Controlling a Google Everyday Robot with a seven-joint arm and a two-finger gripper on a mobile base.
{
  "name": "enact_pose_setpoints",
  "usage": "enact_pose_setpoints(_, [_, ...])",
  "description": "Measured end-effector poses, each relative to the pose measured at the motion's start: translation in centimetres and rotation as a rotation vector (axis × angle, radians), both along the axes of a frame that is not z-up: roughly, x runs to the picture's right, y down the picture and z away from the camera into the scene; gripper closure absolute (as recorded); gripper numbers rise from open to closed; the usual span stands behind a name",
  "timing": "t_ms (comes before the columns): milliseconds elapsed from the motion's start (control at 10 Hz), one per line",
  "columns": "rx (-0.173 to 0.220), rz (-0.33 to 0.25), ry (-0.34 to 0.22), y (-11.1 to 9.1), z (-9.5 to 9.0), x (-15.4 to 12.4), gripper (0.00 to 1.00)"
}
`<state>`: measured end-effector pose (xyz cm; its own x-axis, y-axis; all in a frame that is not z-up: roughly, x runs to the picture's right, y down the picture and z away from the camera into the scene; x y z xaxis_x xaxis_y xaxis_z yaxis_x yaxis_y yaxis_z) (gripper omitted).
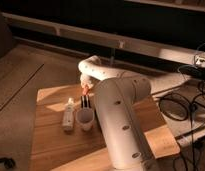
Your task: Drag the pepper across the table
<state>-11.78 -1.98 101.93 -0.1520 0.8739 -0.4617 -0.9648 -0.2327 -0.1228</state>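
Camera view: shut jaws (86, 90) above cup (85, 119) on table (51, 135).

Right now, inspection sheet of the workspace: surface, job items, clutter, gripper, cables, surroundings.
Surface: wooden table, light planks, partly sunlit.
Job's things: pepper, small red-orange piece at the far edge, in the gripper.
Clutter: white cup with dark sticks; packet beside it, to the left.
Gripper: gripper shut on the pepper. The arm hides the table's right half.
Cables: black cables on the floor, right.
Surroundings: dark wall with a rail behind.
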Motion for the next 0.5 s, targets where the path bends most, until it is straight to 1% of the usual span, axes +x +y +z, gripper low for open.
enact_pose_setpoints(100, [-0.008, -0.009, -0.042, 0.2, -0.3, -1.9, 1.0])
enact_pose_setpoints(500, [-0.028, -0.032, -0.138, 0.5, -1.1, -5.7, 1.0])
